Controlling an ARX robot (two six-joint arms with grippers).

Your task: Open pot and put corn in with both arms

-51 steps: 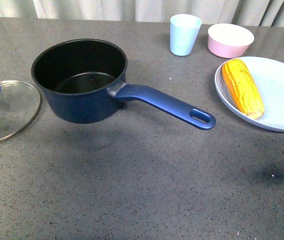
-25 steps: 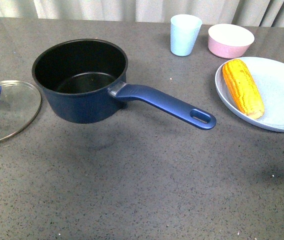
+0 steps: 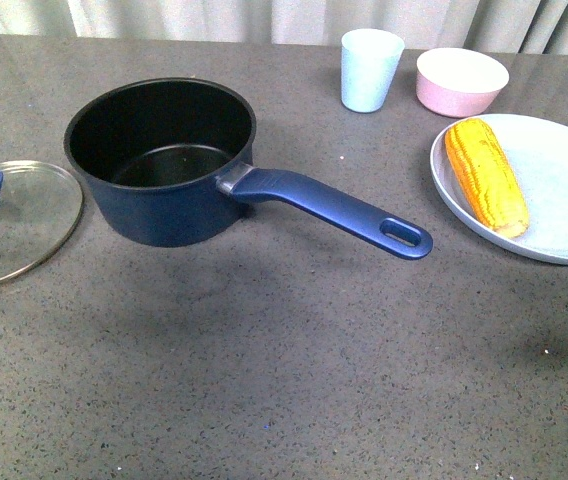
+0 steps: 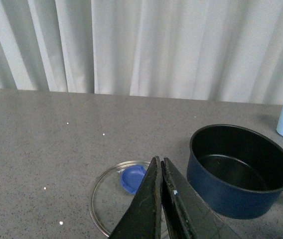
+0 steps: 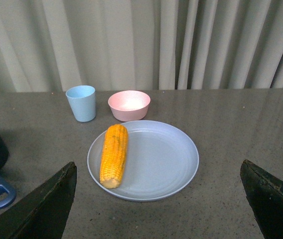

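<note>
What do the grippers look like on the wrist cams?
The left gripper has two flat black fingers that taper to narrow tips. The right gripper has dark wedge-shaped fingers, only partly in frame. No cables or markings are visible, and neither arm shows in the front view.

One each of pot (image 3: 164, 215), lid (image 3: 26, 225), corn (image 3: 484, 175), plate (image 3: 564, 195), cup (image 3: 369, 70), bowl (image 3: 461, 88)

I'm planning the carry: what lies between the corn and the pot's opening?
Front view: between corn and pot lie only the pot's blue handle, a bare strip of table and the plate rim.
</note>
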